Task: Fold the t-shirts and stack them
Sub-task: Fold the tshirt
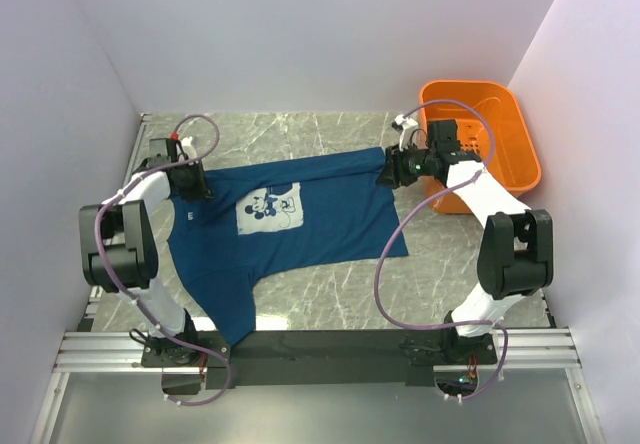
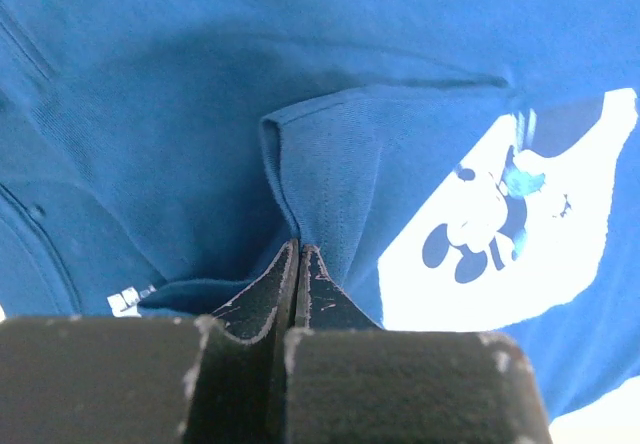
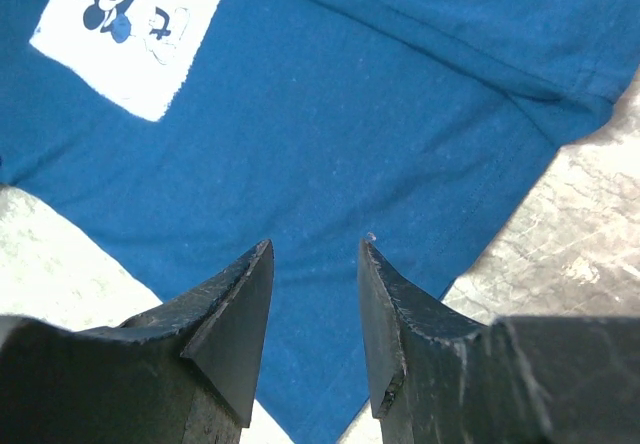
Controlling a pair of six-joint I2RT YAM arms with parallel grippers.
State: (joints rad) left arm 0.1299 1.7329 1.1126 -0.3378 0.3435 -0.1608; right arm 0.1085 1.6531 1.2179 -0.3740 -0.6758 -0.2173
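Garment: one dark blue t-shirt (image 1: 300, 234) lies spread face up and sideways on the marbled table (image 1: 320, 129), hem toward the right and one sleeve trailing to the near edge. The pale mouse print (image 1: 270, 209) sits near the middle.

Fabric: soft, light cotton knit. It is limp rather than stiff, so it will drape, stretch and drag along the tabletop instead of holding any shape. It is not fragile and will not slip once pinched.

Left gripper (image 2: 298, 264): jaws pressed fully together on a raised fold of the cloth at the far-left shoulder end, just beside the print. The fabric tents up into the pinch.

Right gripper (image 3: 315, 264): fingers part way apart and empty, hovering over the far-right hem corner. Cloth shows below the gap, with bare marble on either side.

Where to hold: edges and corners, by judgement. A seam or hem gives a thicker, firmer bite than a single layer in mid-panel. Two matched corners keep a fold line straight.

Risk: a one-sided lift would likely bunch or skew the shirt. A shallow pinch may catch only the top layer.

Bystander: the orange basket (image 1: 515, 134) stands at the far right, close behind the right arm and apart from the shirt.
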